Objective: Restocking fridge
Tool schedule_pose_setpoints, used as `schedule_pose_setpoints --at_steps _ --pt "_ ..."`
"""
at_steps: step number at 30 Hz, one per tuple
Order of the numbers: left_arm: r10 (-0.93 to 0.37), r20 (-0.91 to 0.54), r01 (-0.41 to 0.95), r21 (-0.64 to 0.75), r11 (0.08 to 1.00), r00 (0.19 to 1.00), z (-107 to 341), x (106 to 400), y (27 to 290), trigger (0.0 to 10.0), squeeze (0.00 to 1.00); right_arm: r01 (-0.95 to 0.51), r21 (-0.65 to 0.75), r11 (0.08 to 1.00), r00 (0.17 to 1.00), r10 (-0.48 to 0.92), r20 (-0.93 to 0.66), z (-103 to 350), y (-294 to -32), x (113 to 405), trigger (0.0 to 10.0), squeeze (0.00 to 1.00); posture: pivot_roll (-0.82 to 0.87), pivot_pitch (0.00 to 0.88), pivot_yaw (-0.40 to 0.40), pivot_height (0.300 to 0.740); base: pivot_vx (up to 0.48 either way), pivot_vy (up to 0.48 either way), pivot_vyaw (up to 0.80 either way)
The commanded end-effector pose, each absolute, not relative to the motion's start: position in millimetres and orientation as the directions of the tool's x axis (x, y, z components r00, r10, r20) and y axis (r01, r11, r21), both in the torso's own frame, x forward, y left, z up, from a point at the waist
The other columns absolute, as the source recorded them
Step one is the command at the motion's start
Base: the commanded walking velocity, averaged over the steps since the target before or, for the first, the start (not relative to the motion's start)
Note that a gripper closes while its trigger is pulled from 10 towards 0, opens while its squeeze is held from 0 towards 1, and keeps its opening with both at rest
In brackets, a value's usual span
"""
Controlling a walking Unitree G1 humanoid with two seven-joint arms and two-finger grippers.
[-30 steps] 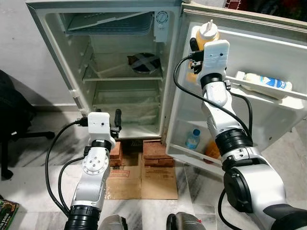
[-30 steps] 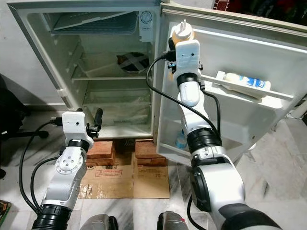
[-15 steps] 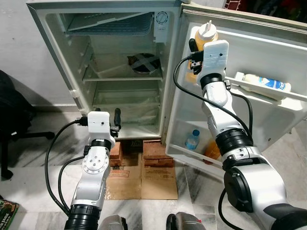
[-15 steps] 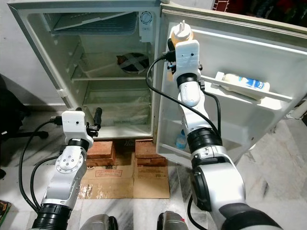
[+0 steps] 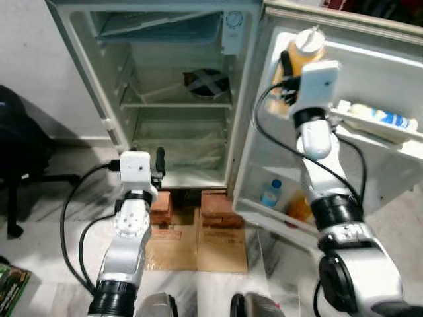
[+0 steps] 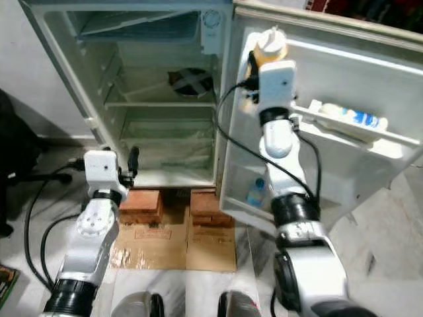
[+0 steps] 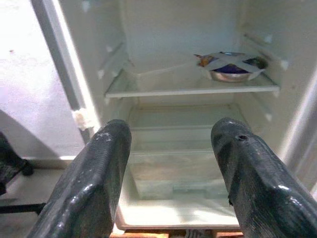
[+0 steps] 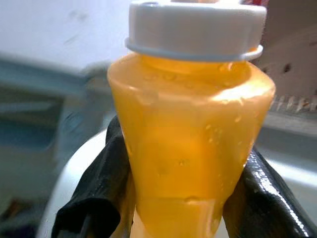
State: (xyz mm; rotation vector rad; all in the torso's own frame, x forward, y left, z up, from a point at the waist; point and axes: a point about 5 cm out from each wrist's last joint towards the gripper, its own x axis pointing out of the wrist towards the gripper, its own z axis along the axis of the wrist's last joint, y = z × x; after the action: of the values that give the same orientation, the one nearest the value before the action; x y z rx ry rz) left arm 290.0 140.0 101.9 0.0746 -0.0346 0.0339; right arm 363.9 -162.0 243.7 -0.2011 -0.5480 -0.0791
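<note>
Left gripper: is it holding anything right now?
No. In the left wrist view the left gripper has its two black fingers spread apart with nothing between them, facing the open fridge.

The two head views looked forward and down from standing height at the open fridge (image 5: 178, 99) and its door (image 5: 370, 132), sharing nearly the whole scene with a slight sideways offset. The left wrist camera, held low in front of the fridge, faced its shelves (image 7: 188, 89) along two black fingers (image 7: 94, 183). The right wrist camera sat very close to the orange bottle (image 8: 190, 134), facing it up by the door's top
</note>
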Motion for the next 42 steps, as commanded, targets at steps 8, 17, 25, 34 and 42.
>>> schedule_pose_setpoints --at_steps 8,17,25,34,42 --pt "0.004 0.036 -0.007 0.076 0.997 0.999 104.3 297.6 131.7 10.0 0.0 0.229 -0.179 0.957 0.768 -0.065 0.637 282.7 -181.5 348.3 10.0 0.0 -0.02 0.079 0.024 0.74 0.0 0.0 0.0" --pt "0.04 0.028 -0.042 0.084 0.996 0.999 101.5 295.0 141.0 10.0 0.0 0.21 -0.254 0.944 0.865 -0.058 0.499 241.4 -199.3 312.9 10.0 0.0 -0.02 0.077 0.02 0.74 0.0 0.0 0.0" --pt "0.019 0.039 -0.023 0.094 0.995 0.999 104.1 300.0 137.0 10.0 0.0 0.186 -0.281 0.941 0.903 -0.051 0.426 224.6 -200.6 290.0 10.0 0.0 -0.05 0.07 0.038 0.74 0.0 0.0 0.0" --pt "0.025 0.039 -0.029 0.098 0.995 0.999 103.9 301.0 137.6 10.0 0.0 0.193 -0.235 0.953 0.907 -0.081 0.414 223.2 -194.6 289.6 10.0 0.0 -0.05 0.066 0.05 0.74 0.0 0.0 0.0" --pt "0.022 0.048 -0.027 0.103 0.994 0.999 105.8 303.6 134.3 10.0 0.0 0.199 -0.243 0.949 0.903 -0.081 0.421 230.9 -199.8 299.1 10.0 0.0 -0.04 0.056 0.044 0.74 0.0 0.0 0.0"
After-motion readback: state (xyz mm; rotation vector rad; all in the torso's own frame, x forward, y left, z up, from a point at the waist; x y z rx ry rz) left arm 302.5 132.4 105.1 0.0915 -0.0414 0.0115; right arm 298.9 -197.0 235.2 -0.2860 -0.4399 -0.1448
